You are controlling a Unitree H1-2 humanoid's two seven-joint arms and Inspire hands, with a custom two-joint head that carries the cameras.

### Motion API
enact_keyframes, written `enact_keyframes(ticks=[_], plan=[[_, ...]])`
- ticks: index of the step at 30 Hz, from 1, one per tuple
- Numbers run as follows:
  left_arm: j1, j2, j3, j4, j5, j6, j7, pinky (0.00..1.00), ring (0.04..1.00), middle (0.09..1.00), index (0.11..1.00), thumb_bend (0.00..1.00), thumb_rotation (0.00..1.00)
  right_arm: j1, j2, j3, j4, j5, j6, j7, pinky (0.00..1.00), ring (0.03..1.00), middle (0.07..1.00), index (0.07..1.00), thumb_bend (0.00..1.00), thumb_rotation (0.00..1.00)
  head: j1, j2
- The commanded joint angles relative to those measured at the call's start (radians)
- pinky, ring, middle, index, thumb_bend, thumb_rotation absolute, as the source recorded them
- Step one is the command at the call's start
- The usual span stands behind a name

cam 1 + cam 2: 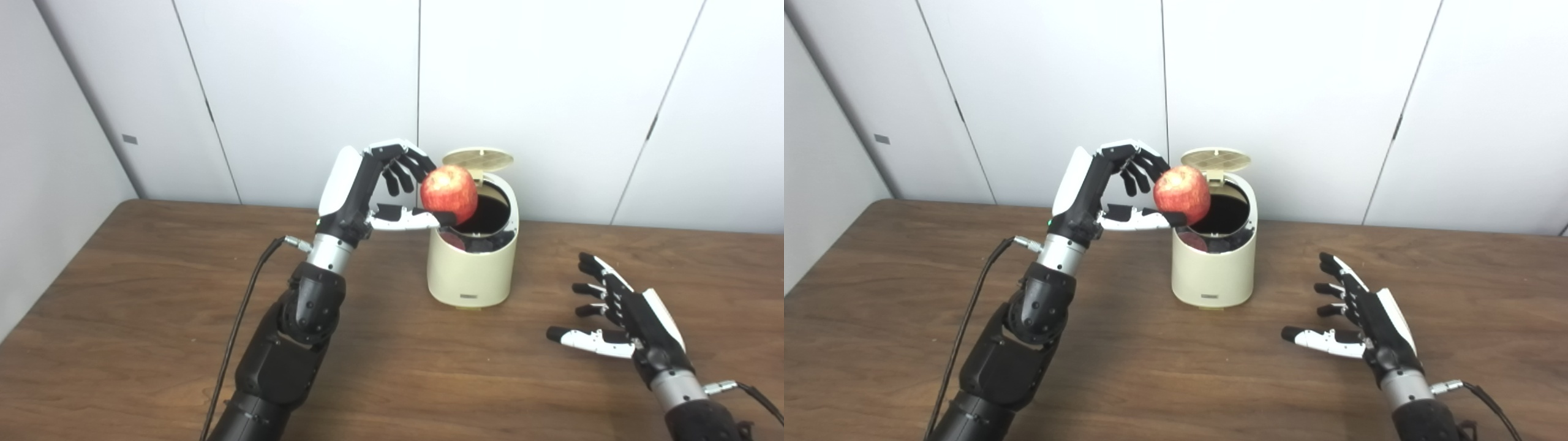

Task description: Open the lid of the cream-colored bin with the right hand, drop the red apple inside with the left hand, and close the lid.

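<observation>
The red apple (449, 194) hangs just above the left rim of the cream-colored bin (471, 272). My left hand (367, 190) is shut on it, thumb underneath and fingers curled over the top and back. The bin's round lid (478, 158) stands tipped up at the rear, and the dark inside is exposed. A reddish patch shows inside near the front-left rim; I cannot tell what it is. My right hand (1360, 321) rests low over the table to the right of the bin, open, fingers spread and holding nothing.
The brown wooden table (153, 318) runs back to white wall panels right behind the bin. A black cable (242, 306) trails along my left forearm, and another leaves my right wrist at the lower right.
</observation>
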Motion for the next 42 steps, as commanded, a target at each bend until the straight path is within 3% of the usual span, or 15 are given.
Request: enact_keyframes(ticks=[1, 11, 19, 32, 35, 37, 38, 39, 42], plan=[[-0.061, -0.002, -0.002, 0.005, 0.015, -0.041, 0.036, 0.25, 0.355, 0.465, 0.489, 0.53, 0.00, -0.028, -0.004, -0.006, -0.027, 0.001, -0.036, -0.023, 0.64, 0.812, 0.912, 0.913, 0.72, 0.21, 0.000, 0.001], [-0.104, -0.011, -0.020, 0.130, 0.043, -0.111, 0.093, 0.26, 0.360, 0.471, 0.486, 0.53, 0.00, -0.024, 0.001, -0.011, -0.030, 0.007, -0.040, -0.029, 0.64, 0.813, 0.915, 0.918, 0.72, 0.21, -0.018, 0.000], [-0.158, -0.033, -0.046, 0.296, 0.060, -0.179, 0.207, 0.26, 0.351, 0.450, 0.496, 0.53, 0.00, -0.023, -0.003, -0.015, -0.016, 0.012, -0.052, -0.035, 0.64, 0.803, 0.908, 0.920, 0.74, 0.24, -0.025, 0.000], [-0.218, -0.041, -0.118, 0.442, 0.061, -0.179, 0.297, 0.28, 0.371, 0.460, 0.491, 0.53, 0.00, -0.025, 0.000, -0.005, -0.022, 0.002, -0.046, -0.049, 0.63, 0.798, 0.905, 0.911, 0.74, 0.23, -0.040, -0.001], [-0.225, -0.034, -0.133, 0.463, 0.079, -0.152, 0.263, 0.27, 0.376, 0.461, 0.497, 0.53, 0.00, -0.024, -0.002, -0.005, -0.021, 0.003, -0.054, -0.050, 0.64, 0.797, 0.905, 0.913, 0.73, 0.23, -0.041, -0.001], [-0.221, -0.020, -0.153, 0.451, 0.104, -0.098, 0.217, 0.32, 0.444, 0.471, 0.511, 0.52, 0.00, -0.022, -0.004, -0.006, -0.016, 0.001, -0.058, -0.052, 0.64, 0.796, 0.905, 0.914, 0.73, 0.22, -0.042, -0.001], [-0.217, -0.014, -0.161, 0.443, 0.115, -0.073, 0.201, 0.41, 0.524, 0.549, 0.591, 0.74, 0.10, -0.021, -0.005, -0.006, -0.016, 0.000, -0.057, -0.053, 0.65, 0.797, 0.903, 0.914, 0.73, 0.23, -0.042, -0.001], [-0.212, -0.008, -0.169, 0.433, 0.126, -0.050, 0.193, 0.48, 0.590, 0.616, 0.663, 0.89, 0.16, -0.020, -0.006, -0.006, -0.016, 0.001, -0.057, -0.053, 0.66, 0.800, 0.903, 0.914, 0.74, 0.23, -0.042, -0.001], [-0.199, 0.002, -0.181, 0.412, 0.144, -0.014, 0.195, 0.51, 0.645, 0.694, 0.744, 0.99, 0.24, -0.022, -0.007, -0.008, -0.007, 0.013, -0.067, -0.048, 0.66, 0.804, 0.907, 0.917, 0.73, 0.22, -0.040, -0.003]])
